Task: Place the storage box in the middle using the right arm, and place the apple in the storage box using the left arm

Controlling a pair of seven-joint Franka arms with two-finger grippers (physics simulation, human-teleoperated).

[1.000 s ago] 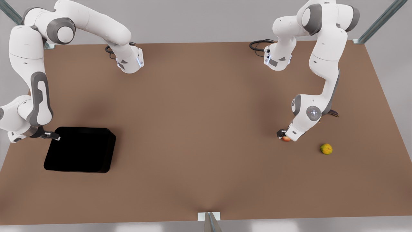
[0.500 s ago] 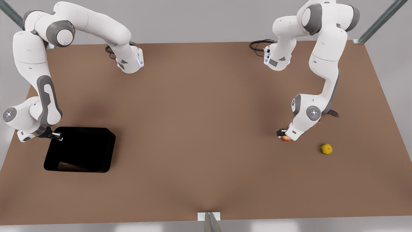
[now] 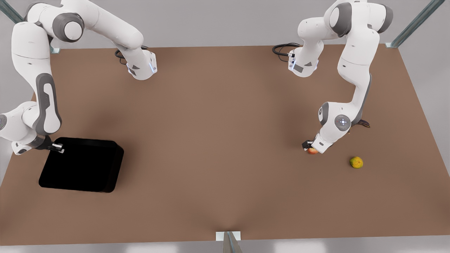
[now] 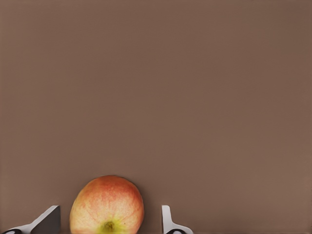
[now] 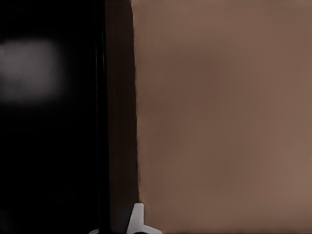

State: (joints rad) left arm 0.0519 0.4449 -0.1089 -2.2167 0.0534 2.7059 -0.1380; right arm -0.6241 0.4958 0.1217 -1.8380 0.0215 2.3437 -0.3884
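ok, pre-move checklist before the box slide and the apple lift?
1. Right gripper at the storage box wall: ok, one of its fingers sits outside the wall.
2. Right grip closed on the wall: cannot tell.
3. Box in the middle: not ok, it sits far toward the front view's left.
4. Left gripper around the apple: ok.
5. Apple clamped: not ok, gaps on both sides.
6. Table path between box and apple: ok, bare.
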